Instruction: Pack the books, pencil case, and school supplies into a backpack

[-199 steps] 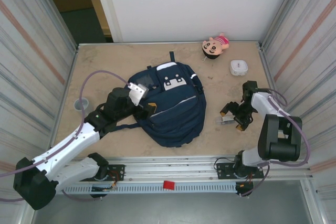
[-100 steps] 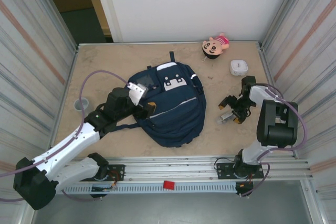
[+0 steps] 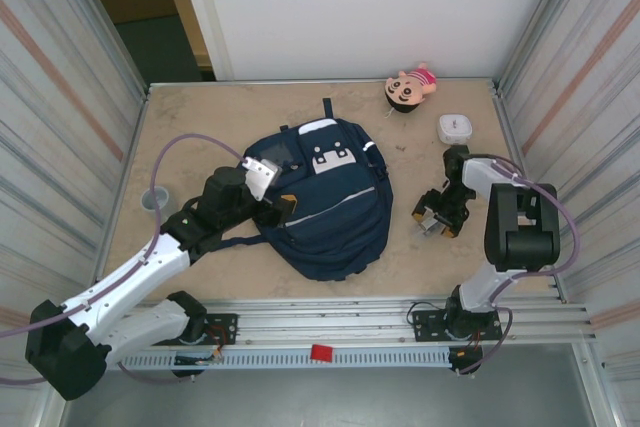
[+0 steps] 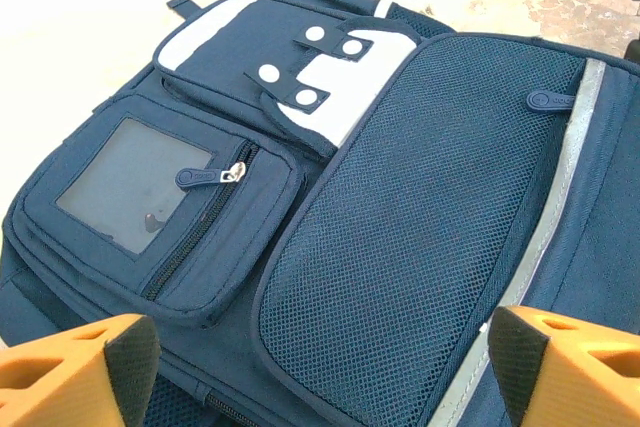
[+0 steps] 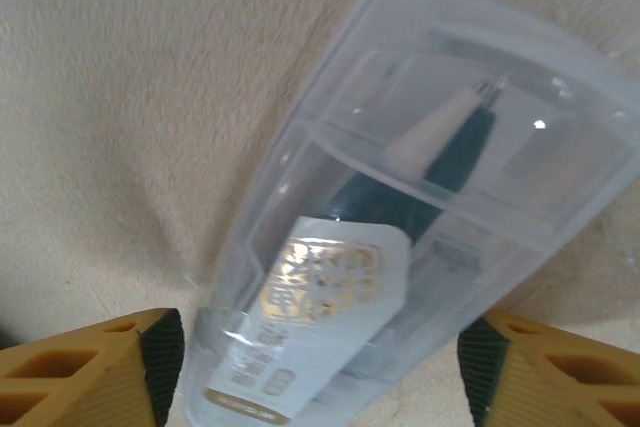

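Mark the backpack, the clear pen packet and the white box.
backpack (image 3: 335, 212): top external view, on its navy front panel.
clear pen packet (image 5: 400, 217): right wrist view, on the clear shell over the pen.
white box (image 3: 455, 128): top external view, on its top face.

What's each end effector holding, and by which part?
Nothing yet. The right end effector, open, straddles one end of the clear packet on the table; the left end effector is open over the backpack.
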### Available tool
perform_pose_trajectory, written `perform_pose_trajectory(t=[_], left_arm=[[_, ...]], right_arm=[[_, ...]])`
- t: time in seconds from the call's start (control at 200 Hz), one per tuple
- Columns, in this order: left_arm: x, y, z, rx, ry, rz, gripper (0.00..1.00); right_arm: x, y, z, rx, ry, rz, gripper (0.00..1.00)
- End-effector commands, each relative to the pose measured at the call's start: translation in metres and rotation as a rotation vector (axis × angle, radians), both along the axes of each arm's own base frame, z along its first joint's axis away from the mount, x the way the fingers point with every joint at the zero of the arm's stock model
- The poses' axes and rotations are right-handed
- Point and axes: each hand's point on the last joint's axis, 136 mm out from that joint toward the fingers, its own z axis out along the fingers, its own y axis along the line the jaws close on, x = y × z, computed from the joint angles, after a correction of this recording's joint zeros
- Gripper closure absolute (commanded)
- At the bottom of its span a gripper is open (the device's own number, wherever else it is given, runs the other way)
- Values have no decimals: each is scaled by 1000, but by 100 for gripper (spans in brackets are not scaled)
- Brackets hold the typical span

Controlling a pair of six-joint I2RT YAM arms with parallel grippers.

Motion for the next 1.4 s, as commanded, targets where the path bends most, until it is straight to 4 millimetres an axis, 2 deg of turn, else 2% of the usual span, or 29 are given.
perform_pose_trajectory(t=[0.0, 0.165, 0.291, 0.371, 0.556, 0.732, 0.837, 0.947, 1.027, 1.122, 1.263, 1.393], left_arm=[[4, -2, 13, -7, -28, 1, 12], [2, -1, 11, 0, -24, -1, 12], [-4, -9, 10, 26, -27, -49, 13], [-12, -27, 6, 83, -50, -120, 13], [-28, -82, -18, 198, -22, -296, 10], [-33, -128, -40, 255, -12, -407, 8], [-31, -144, -52, 281, -5, -424, 8], [-24, -147, -63, 320, 3, -407, 8], [-14, -138, -66, 376, -10, -343, 10], [-5, -125, -56, 402, -48, -267, 15], [-12, -119, -35, 340, -128, -288, 30], [-9, -104, -32, 317, -140, -243, 51]], right_arm=[[-5, -2, -2, -45, 49, 44, 33], [-4, -8, -11, -90, 73, 67, 48], [1, -11, -2, -103, 26, 65, 54], [7, -8, 10, -75, -48, 44, 56], [18, -1, 42, 81, -244, -79, 60], [16, -5, 67, 177, -369, -149, 61], [12, -2, 75, 211, -400, -155, 61], [9, 0, 77, 229, -408, -166, 61], [9, 2, 77, 239, -414, -171, 60], [8, 4, 79, 251, -415, -174, 60], [10, 6, 84, 263, -430, -177, 60], [11, 9, 88, 272, -440, -175, 60]])
